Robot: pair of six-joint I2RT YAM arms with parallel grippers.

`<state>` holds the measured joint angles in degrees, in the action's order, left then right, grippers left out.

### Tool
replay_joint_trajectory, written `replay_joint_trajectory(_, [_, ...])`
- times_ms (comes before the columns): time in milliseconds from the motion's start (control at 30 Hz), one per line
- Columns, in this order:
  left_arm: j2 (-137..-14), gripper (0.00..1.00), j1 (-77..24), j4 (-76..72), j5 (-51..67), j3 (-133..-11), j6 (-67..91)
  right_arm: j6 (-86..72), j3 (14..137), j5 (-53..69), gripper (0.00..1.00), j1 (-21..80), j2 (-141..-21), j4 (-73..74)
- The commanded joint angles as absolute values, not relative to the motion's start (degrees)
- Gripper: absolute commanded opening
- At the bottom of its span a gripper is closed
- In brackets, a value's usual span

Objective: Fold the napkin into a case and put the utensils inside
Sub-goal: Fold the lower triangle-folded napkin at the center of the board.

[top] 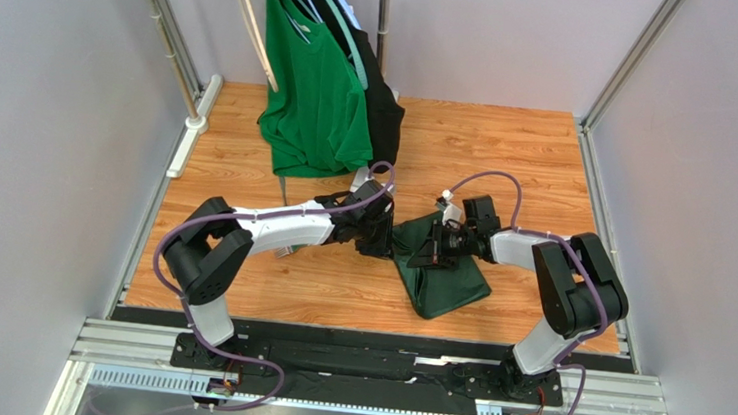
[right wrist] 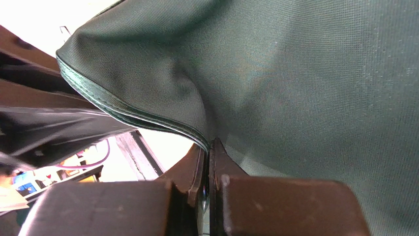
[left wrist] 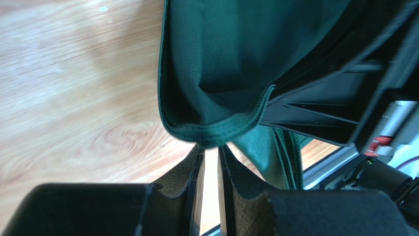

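Observation:
The dark green napkin (top: pixel 442 274) lies folded in a wedge on the wooden table, its upper part lifted between the two grippers. My right gripper (top: pixel 437 249) is shut on the napkin's hemmed edge (right wrist: pixel 147 118), and cloth fills the right wrist view. My left gripper (top: pixel 377 236) reaches in from the left. Its fingers (left wrist: pixel 189 169) stand a narrow slit apart, with light between them. A folded hem of the napkin (left wrist: pixel 216 132) rests right at their tips. No case shape shows. The utensils are partly hidden under my left arm.
A brighter green T-shirt (top: pixel 313 92) and a black garment (top: pixel 383 118) hang from a rack at the back, close behind the left gripper. Grey walls close in both sides. A metal rail (top: pixel 369 363) runs along the near edge.

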<state>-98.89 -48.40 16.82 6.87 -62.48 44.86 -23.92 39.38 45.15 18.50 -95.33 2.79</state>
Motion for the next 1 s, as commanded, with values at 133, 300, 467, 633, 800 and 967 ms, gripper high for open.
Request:
replay_joint_trajectory(133, [-103.3, 0.22, -48.9, 13.4, 11.7, -67.5, 45.9, -23.6, 40.8, 48.1, 0.00, 17.1, -96.3, 1.8])
replay_joint_trajectory(300, [-100.8, 0.23, -48.9, 12.2, 11.4, -65.2, 46.8, -26.9, 39.5, 47.2, 0.00, 18.0, -93.8, -1.1])
replay_joint_trajectory(467, [-94.7, 0.26, -48.7, 12.2, 9.3, -60.3, 47.5, -33.7, 38.8, 45.9, 0.00, 20.6, -90.6, -3.8])
replay_joint_trajectory(633, [-87.7, 0.28, -47.6, 12.8, 7.9, -55.4, 47.8, -42.9, 38.3, 44.1, 0.00, 24.3, -89.3, -10.4])
replay_joint_trajectory(800, [-84.2, 0.29, -46.7, 13.5, 7.3, -53.2, 47.7, -48.2, 37.7, 44.0, 0.00, 27.2, -91.8, -17.3])
replay_joint_trajectory(967, [-86.0, 0.28, -46.7, 13.7, 8.7, -54.6, 47.7, -49.0, 36.6, 43.9, 0.00, 26.9, -91.8, -18.9])
